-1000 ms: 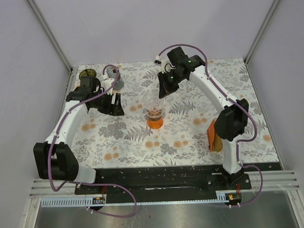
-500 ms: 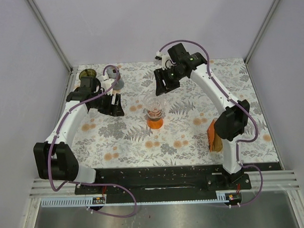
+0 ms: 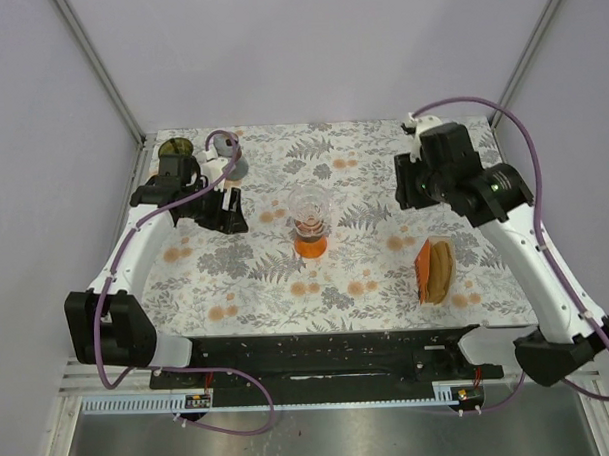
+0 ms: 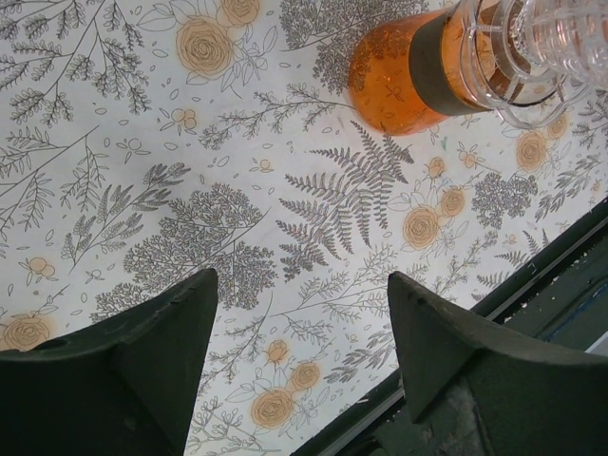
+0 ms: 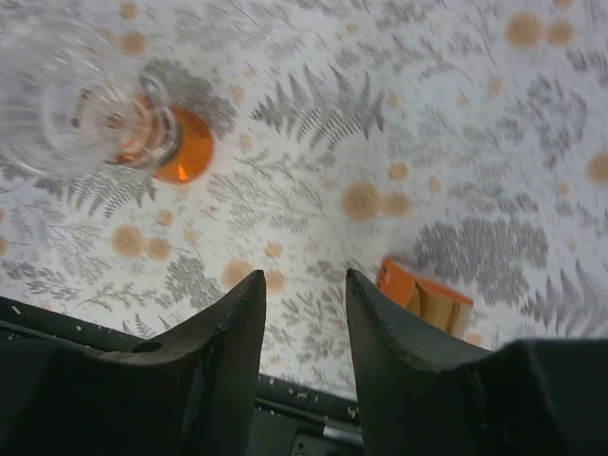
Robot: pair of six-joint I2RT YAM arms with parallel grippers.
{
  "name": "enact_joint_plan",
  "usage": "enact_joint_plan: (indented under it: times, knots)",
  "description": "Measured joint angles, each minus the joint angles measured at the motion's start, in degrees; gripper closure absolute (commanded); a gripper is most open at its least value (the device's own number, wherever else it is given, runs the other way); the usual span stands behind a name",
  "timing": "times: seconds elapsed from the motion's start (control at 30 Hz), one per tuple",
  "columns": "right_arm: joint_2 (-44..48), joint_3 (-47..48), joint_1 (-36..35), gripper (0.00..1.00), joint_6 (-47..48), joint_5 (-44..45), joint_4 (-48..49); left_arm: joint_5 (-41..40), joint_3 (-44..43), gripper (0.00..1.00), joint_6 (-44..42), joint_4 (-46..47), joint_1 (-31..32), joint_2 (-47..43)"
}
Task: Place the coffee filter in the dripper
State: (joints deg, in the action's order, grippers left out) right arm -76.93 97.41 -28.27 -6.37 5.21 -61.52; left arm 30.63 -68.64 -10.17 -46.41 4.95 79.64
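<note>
Dripper (image 3: 309,213) is standing upright on the tabletop (image 3: 367,286), its clear cone sitting on an orange base, between the two claws.

1. Right claw (image 3: 407,190): the fingers are standing spread with a narrow gap, and nothing is sitting between them. The claw is hanging above the tabletop without touching any object.
2. Coffee filter (image 3: 442,269): the tan paper is resting in an orange holder (image 3: 424,271). In the top view it is lying toward the arm bases from the right claw, slightly to its right and apart from it. In the right wrist view, the right claw (image 5: 302,285) is pointing at bare tabletop, the coffee filter (image 5: 442,309) is showing just off the outer side of one finger, and the dripper (image 5: 90,109) is sitting well off to the other side.
3. Left claw (image 3: 224,209): the fingers are standing wide apart and are holding nothing. In the left wrist view, the left claw (image 4: 302,313) is framing only printed tabletop, and the dripper (image 4: 446,66) is appearing beyond one fingertip, clear of both fingers.
</note>
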Motion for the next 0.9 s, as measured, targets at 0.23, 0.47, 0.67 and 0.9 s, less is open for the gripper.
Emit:
enact_joint_plan:
  times: [0.23,0.47,0.67,0.9]
  knots:
    - [7.85,-20.17,5.81,0.63,-6.49,5.68,-1.73,0.31,0.94,0.25,-0.44,0.02,-0.04,-1.49]
    - [11.74,-32.48,8.9,0.82,-3.26,5.95,3.72,0.98,1.57,0.25,-0.68,0.35,-0.13,-4.15]
    - [16.24,-38.01,9.92,0.67,1.14,6.03,9.4,1.14,1.73,0.25,-0.81,0.83,-0.39,-5.33]
    - [12.63,-38.51,13.25,0.64,3.28,5.77,12.85,1.16,1.75,0.24,-0.83,1.07,-0.61,-5.35]
